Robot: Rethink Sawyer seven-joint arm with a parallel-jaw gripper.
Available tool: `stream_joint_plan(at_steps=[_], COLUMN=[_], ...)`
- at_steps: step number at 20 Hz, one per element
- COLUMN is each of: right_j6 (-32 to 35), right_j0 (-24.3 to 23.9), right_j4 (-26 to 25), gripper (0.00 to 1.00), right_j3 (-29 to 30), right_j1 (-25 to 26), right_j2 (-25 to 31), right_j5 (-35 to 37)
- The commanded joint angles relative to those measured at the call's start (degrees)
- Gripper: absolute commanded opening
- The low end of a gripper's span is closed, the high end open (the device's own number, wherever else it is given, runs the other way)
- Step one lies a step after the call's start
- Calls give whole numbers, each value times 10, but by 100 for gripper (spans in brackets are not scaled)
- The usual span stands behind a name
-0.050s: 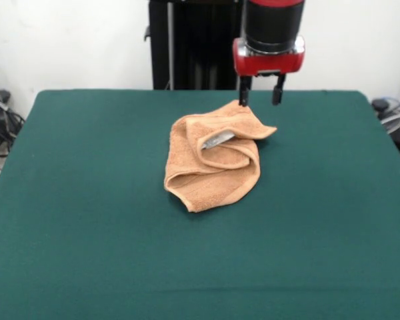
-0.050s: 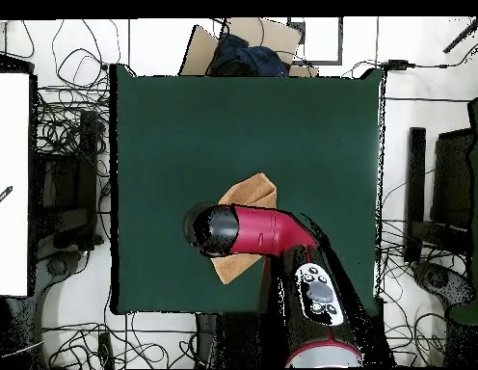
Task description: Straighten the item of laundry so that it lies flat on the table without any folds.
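Peach-tan terry towel (image 1: 212,162) crumpled in a loose, rounded heap near the middle of the dark green, cloth-like surface (image 1: 80,220). Soft looped pile, several overlapping folds, one corner pointing right, small grey tag (image 1: 218,139) showing between layers. Hand (image 1: 261,91) spread open well above the towel's right side, gripping nothing.

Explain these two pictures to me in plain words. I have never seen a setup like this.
This is a robot arm, red and black, working at a table with a dark green top. One picture looks across the table at the robot; the other looks straight down from above. On the table lies a peach-tan towel, crumpled and folded over itself, with a small grey tag showing. The arm ends in a claw with two dark fingers, spread apart. It hangs high over one side of the towel and holds nothing.
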Motion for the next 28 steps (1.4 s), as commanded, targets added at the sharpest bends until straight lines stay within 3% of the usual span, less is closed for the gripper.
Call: stream_joint_plan(at_steps=[1, 28], right_j6=[2, 21], right_j0=[15, 16], right_j4=[-47, -56], gripper=[100, 100], right_j3=[-18, -44], right_j1=[26, 67], right_j2=[25, 20], right_j5=[51, 30])
